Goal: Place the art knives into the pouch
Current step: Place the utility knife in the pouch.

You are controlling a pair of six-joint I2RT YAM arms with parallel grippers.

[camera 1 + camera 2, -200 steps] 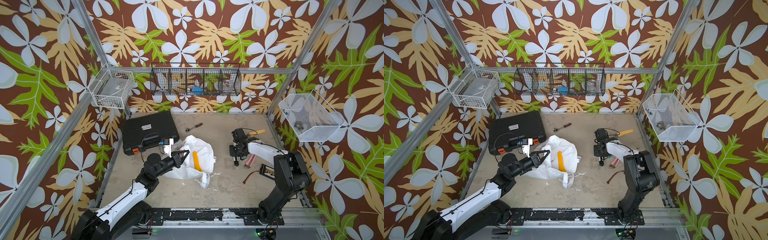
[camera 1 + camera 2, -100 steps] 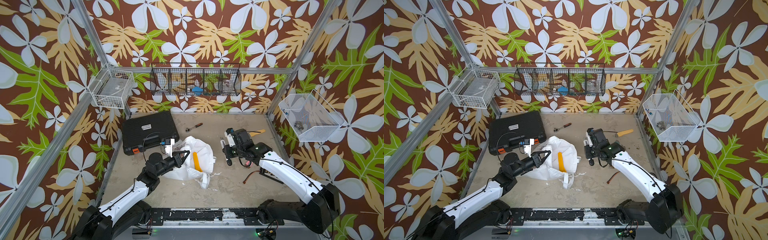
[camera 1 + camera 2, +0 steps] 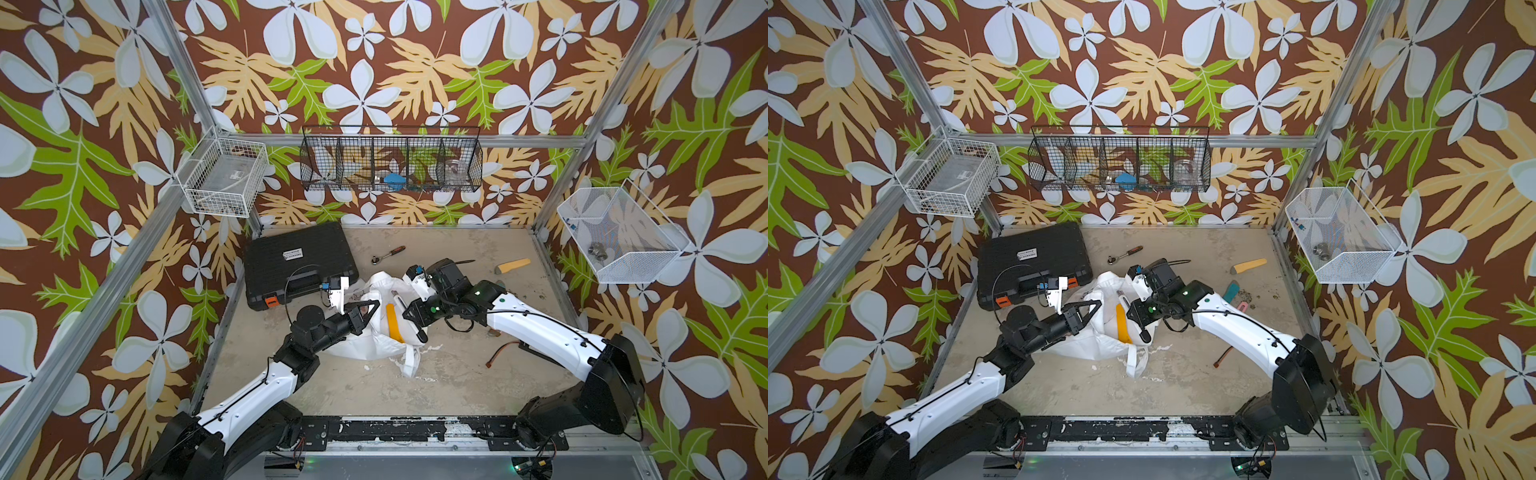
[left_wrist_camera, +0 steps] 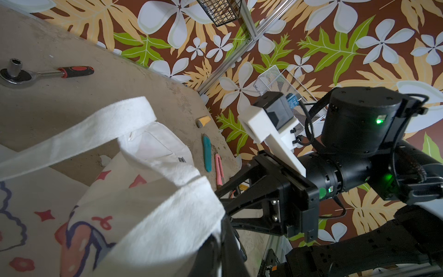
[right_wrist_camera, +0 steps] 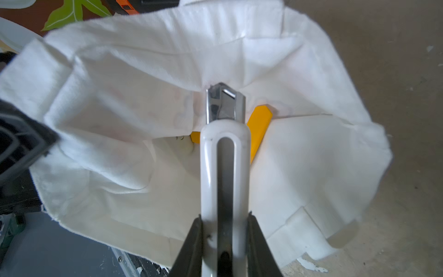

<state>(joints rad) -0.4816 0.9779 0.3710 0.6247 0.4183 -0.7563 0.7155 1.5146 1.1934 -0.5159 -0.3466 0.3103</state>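
Bimanual cell, seen from above and from both wrists. The pouch, white canvas with cartoon prints, lies crumpled at the middle of the table, its mouth gaping upward.

Left gripper: jaws closed on the pouch's left rim, where a strap meets the cloth, so that this edge stands raised off the table.

Right gripper: jaws clamped on the rear half of the art knife, one finger on each flat side. The knife has a white body with a long dark slot and a metal nose. It hangs over the open mouth with its nose pointed toward the far left, nearly level. Whether the nose touches the inner cloth cannot be told.

A yellow cutter lies inside the pouch, partly hidden behind the knife in the right wrist view.

Also on the table:
- black tool case, closed, at the far left corner
- ratchet wrench, beyond the pouch
- yellow-handled tool, far right
- teal cutter and pink cutter, side by side to the right of the pouch, apart from it
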